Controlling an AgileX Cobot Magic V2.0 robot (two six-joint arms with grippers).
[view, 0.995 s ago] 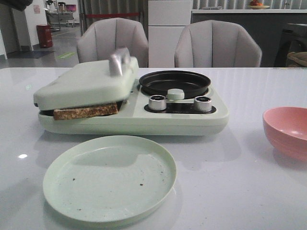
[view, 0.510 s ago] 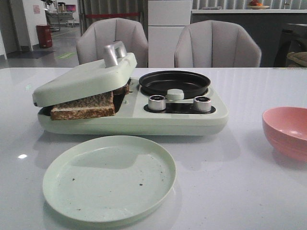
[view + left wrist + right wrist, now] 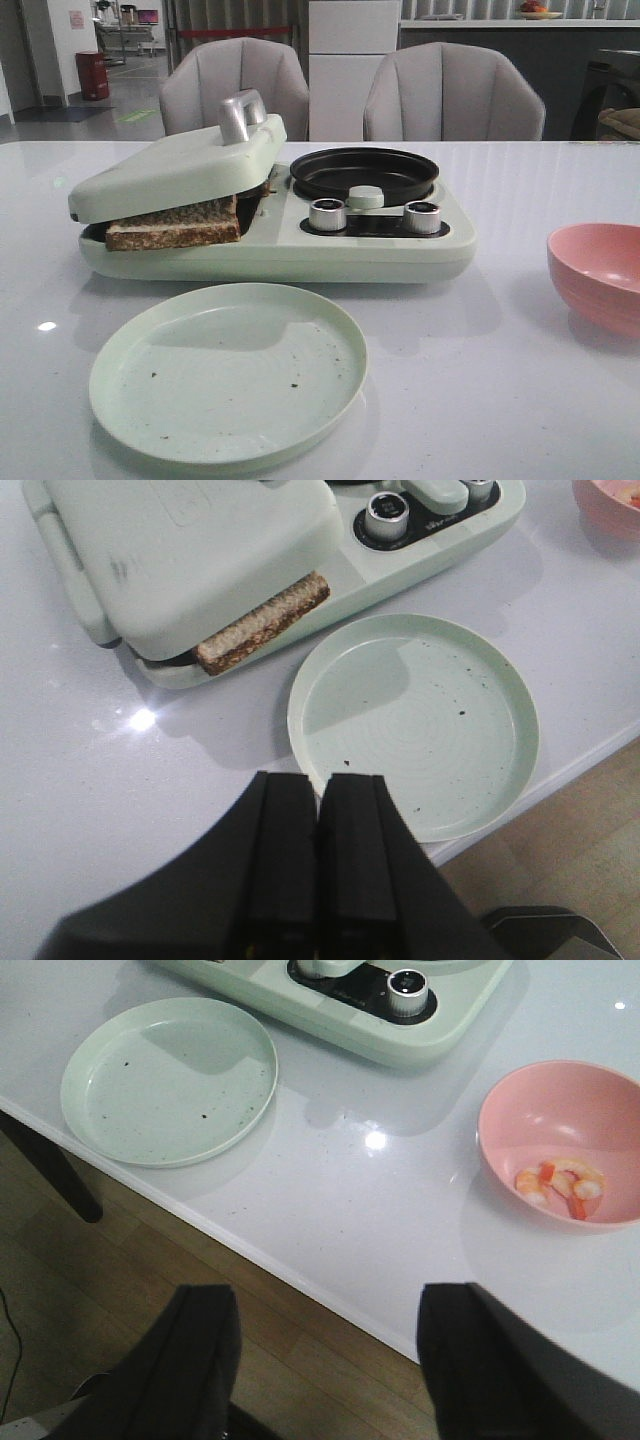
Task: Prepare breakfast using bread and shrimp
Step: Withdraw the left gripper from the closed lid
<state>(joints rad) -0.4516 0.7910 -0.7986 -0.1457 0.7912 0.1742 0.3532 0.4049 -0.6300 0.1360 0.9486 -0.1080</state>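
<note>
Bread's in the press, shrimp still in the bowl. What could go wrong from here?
The lid rests tilted on the bread, which juts out the front, so toasting may be uneven. The pink bowl sits near the table edge; picking out the small shrimp could push it off.

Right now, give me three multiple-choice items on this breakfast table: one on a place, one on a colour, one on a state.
1. Where is the shrimp?
A. In the pink bowl
B. On the green plate
C. In the black pan

2. What colour is the sandwich maker's lid?
A. Red
B. Pale green
C. Black

3. How is the left gripper?
A. Shut, holding nothing
B. Wide open
C. Shut on the bread

Answers:
1. A, the right wrist view shows orange-white pieces lying in the bowl.
2. B, it matches the appliance body.
3. A, its fingers meet over the table, the bread sitting under the lid.
</note>
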